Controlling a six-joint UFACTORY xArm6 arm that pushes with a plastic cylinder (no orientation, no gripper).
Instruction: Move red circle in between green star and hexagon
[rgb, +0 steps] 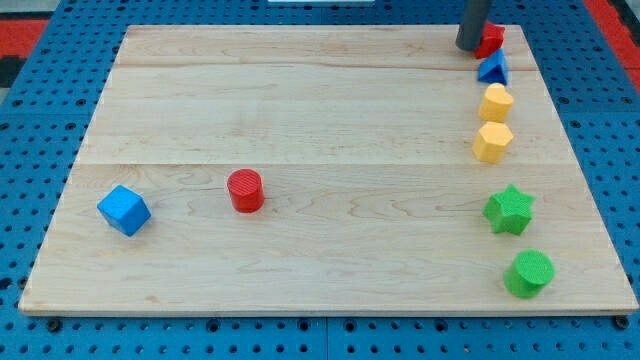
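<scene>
Red circle (245, 190) is sitting left of centre on the wooden board (300, 110), near the blue cube (124, 210) and well apart from its goal. Over on the right, the green star (509, 210) and the yellow hexagon (492, 142) are waiting with a gap between them. My tip (469, 46), a bare rod clamping nothing, is hovering far right, possibly touching a red block (490, 38). Nothing done yet; the whole push is remaining.
</scene>
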